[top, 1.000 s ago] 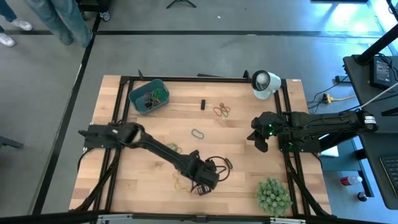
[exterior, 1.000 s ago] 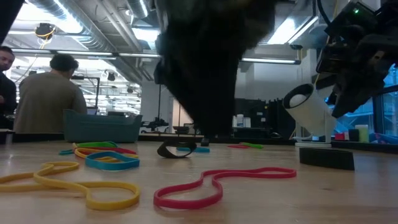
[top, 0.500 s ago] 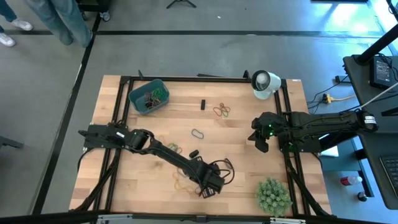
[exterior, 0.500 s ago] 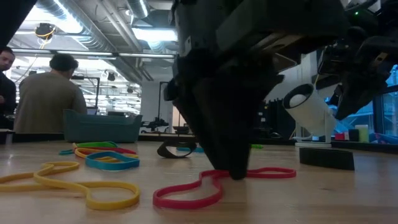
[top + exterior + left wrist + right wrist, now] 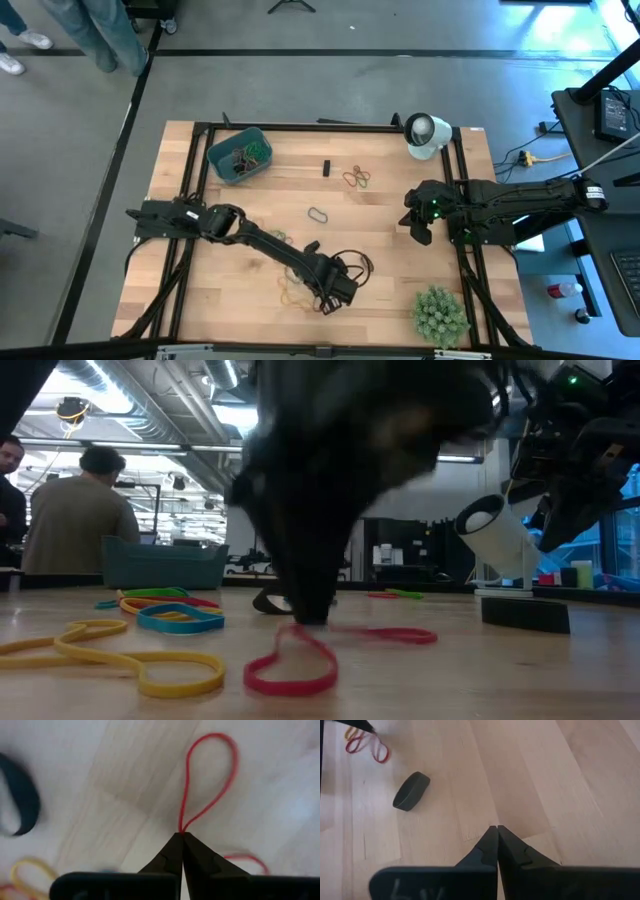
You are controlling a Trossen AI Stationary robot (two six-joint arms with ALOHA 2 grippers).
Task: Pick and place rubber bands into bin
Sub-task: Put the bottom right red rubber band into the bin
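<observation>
the left gripper (image 5: 182, 836) is down at the wooden table (image 5: 390, 300), far from the bin (image 5: 238, 155) toward the near edge. its two fingers are pressed tip to tip, and a red rubber band (image 5: 208, 775) is pinched right at those tips; one loop of it fans out ahead of the fingers, flat on the wood, and another bit of red curves just beside them. in the low view the same red band (image 5: 300, 660) runs from under the dark gripper toward the camera. a yellow band (image 5: 130, 660) lies on the bin's side of it, nearer the camera, and a small heap of coloured bands (image 5: 170, 610) lies farther back toward the bin. the right gripper (image 5: 497, 831) hovers over bare wood well away from the bin, fingers closed together on nothing, with a dark band (image 5: 411, 791) lying ahead of it. the bin, at the far left corner, already holds several bands (image 5: 248, 156).
</observation>
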